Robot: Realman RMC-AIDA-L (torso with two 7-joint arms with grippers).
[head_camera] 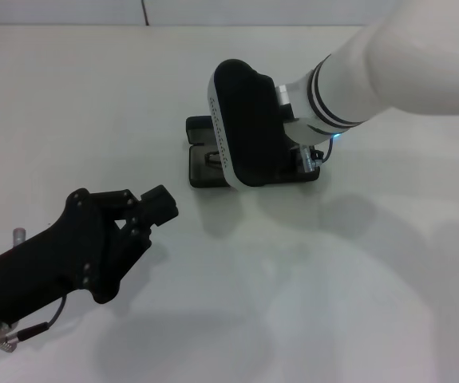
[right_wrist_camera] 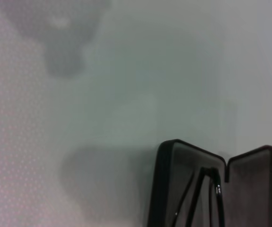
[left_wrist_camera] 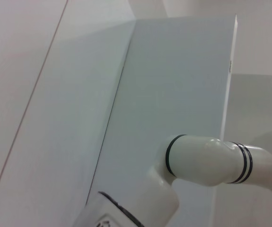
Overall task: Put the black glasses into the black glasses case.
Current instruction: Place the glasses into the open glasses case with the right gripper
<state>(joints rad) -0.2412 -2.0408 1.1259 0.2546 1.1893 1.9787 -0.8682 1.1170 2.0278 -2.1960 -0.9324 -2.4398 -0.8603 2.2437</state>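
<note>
Black on white: one black glasses case (head_camera: 201, 163), one pair of black glasses (right_wrist_camera: 203, 194), two pincers. Case sits open on the white counter (head_camera: 69, 104), near the middle and toward the far side in the head view, mostly hidden under my right wrist. Its long axis runs left-right across the counter as far as I can see; which way the lid opens I can't tell from there. Right wrist view shows the grey-lined inside of the case with the thin black frame lying in it, temple arms running lengthwise along the compartment. Lenses not clear enough to say which way they face.

My right pincer (head_camera: 305, 159) is down directly over the case, fingers hidden by the wrist housing, so I can't tell how far open it is or whether it has hold of anything.

My left pincer (head_camera: 159, 206) hangs over the near-left counter, well apart from the case, fingers close together, gripping nothing.
</note>
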